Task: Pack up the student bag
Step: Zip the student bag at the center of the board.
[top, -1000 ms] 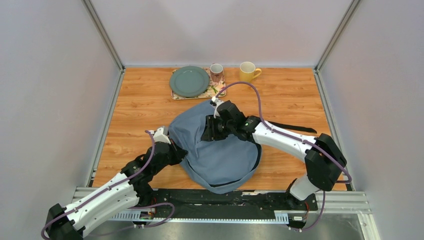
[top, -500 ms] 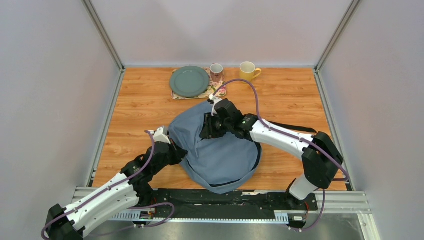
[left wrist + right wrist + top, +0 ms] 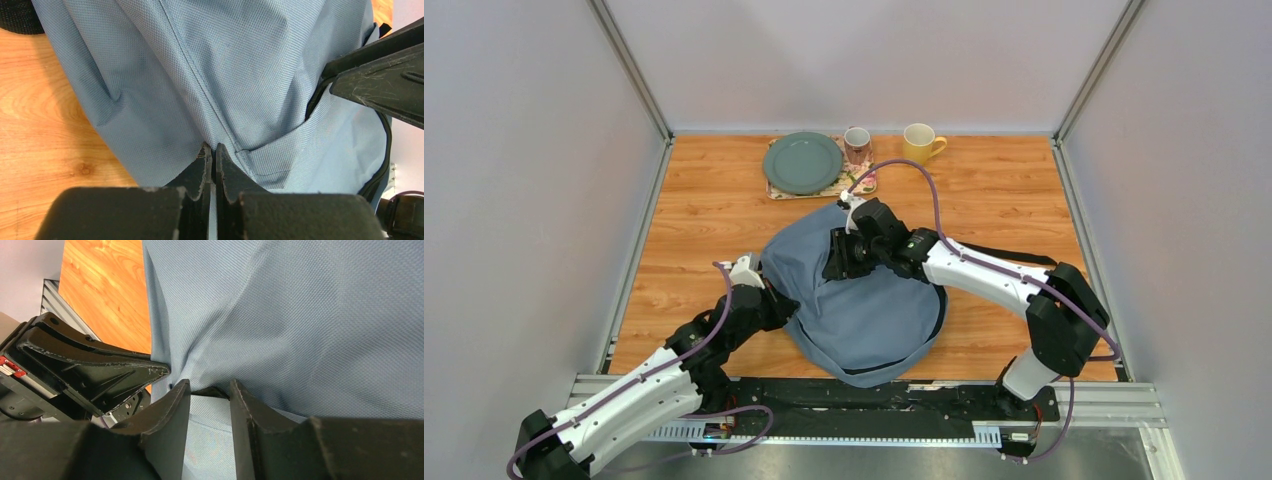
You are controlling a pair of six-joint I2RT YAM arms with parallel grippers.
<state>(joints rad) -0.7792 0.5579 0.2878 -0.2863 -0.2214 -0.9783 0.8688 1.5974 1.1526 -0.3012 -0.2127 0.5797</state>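
Just nearward of green plate (image 3: 802, 162), student bag (image 3: 864, 320) lies slumped. We see left gripper (image 3: 212, 150) pinched onto bag seam. Right gripper (image 3: 209, 387) has jaws slightly apart at dark trim, hold unclear. We judge fabric soft, light, floppy: take seams or zipper edge.

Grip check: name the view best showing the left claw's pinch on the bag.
Left wrist: the left claw is shut on a seam of the student bag. Top external only places it at the bag's left edge; right wrist misses the pinch.
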